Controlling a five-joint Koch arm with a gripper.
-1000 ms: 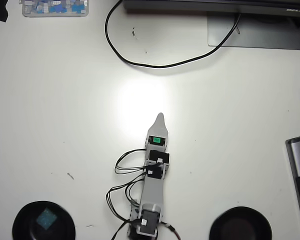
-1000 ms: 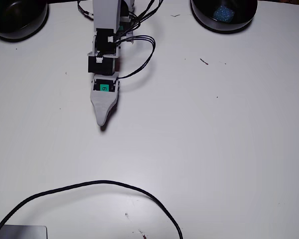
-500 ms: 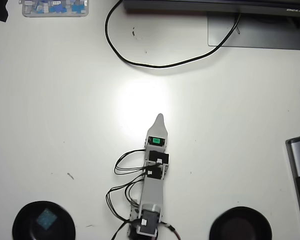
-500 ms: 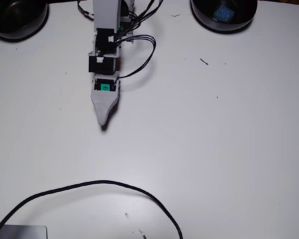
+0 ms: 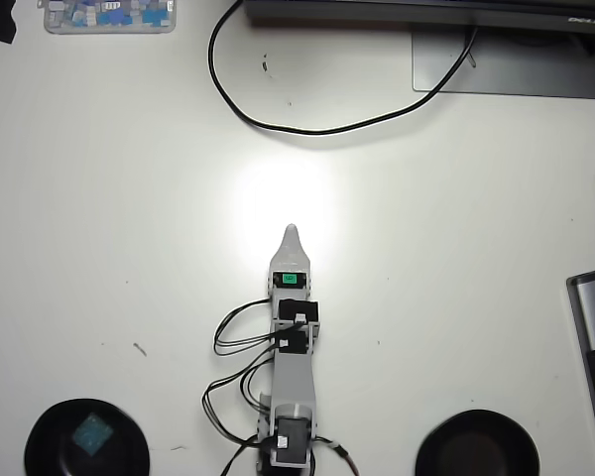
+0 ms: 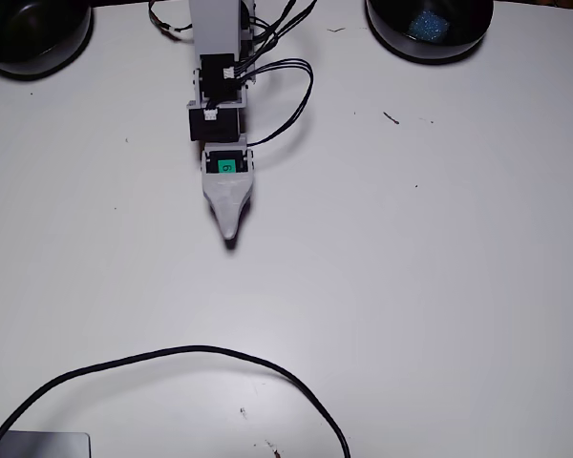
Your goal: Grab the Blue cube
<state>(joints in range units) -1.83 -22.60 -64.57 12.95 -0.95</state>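
Blue cube (image 5: 92, 434) glittery in round black bowl (image 5: 50, 428), tapered grey claw (image 5: 291, 231) state unclear

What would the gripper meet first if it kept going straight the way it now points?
Bare table first; farther along that line the black cable crosses, if the gripper travels low enough. The blue cube lies behind, in a bowl.

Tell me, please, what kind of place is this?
Probably a home or office desk used for hobby robotics: a white table carrying a black cable, a monitor stand and a small parts box by the arm.
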